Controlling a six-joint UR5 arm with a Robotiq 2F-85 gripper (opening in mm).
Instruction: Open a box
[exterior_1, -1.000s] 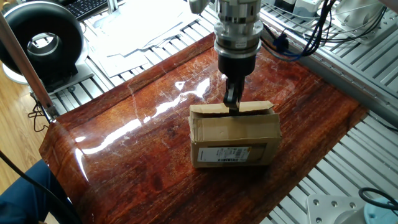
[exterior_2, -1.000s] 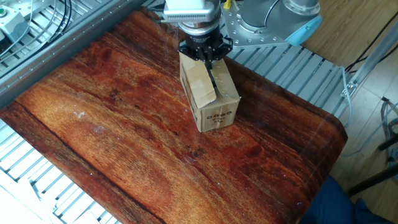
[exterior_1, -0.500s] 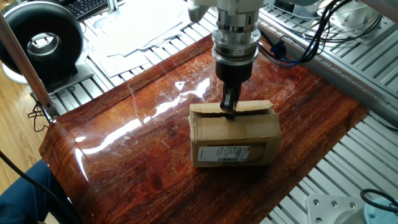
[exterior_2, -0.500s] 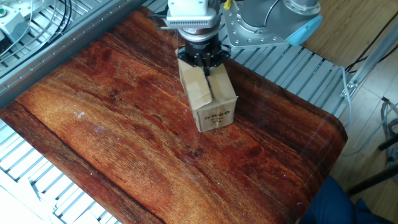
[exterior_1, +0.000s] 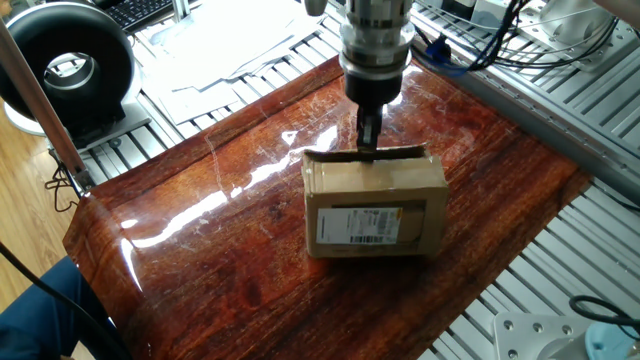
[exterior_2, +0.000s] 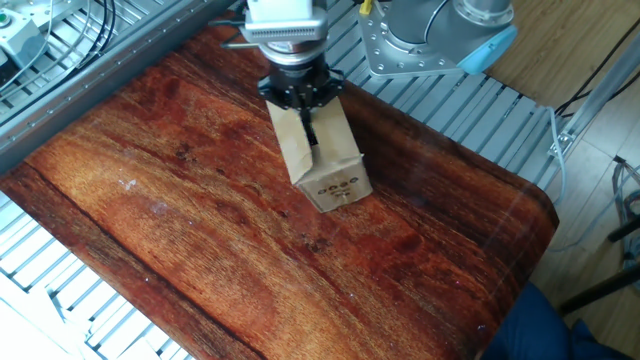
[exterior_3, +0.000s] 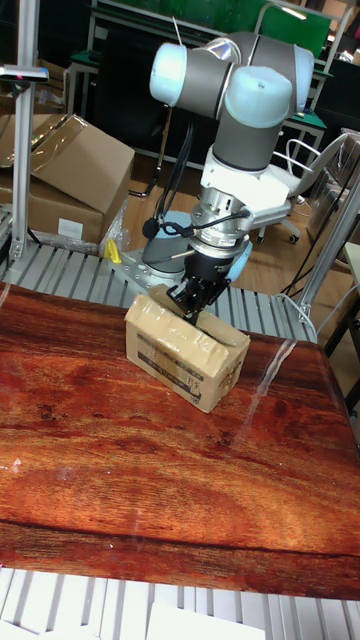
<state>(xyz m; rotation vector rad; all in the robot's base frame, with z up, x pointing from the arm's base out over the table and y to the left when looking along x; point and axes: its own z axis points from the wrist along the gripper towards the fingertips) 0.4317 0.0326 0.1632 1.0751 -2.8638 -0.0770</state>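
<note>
The box (exterior_1: 375, 205) is a small brown carton on the red-brown wooden tabletop (exterior_1: 200, 240). Its white barcode label (exterior_1: 365, 226) faces the camera. The carton leans back, so the label side is turned partly upward. My gripper (exterior_1: 368, 142) comes straight down at the far top edge, its fingers shut on the edge of a top flap. In the other fixed view the gripper (exterior_2: 308, 128) pinches the flap at the middle of the box (exterior_2: 325, 165). The tall fixed view shows the gripper (exterior_3: 190, 298) over the far side of the box (exterior_3: 185, 350).
A black round device (exterior_1: 70, 65) and loose papers (exterior_1: 220, 45) lie beyond the tabletop's far left. Slatted aluminium framing (exterior_1: 560, 270) surrounds the wood. Cables (exterior_1: 500, 50) hang at the back right. Large cardboard cartons (exterior_3: 70, 170) stand behind the table.
My gripper has pulled back with the flap pinched. The box has tipped back and slid slightly, and its label side now shows more.
</note>
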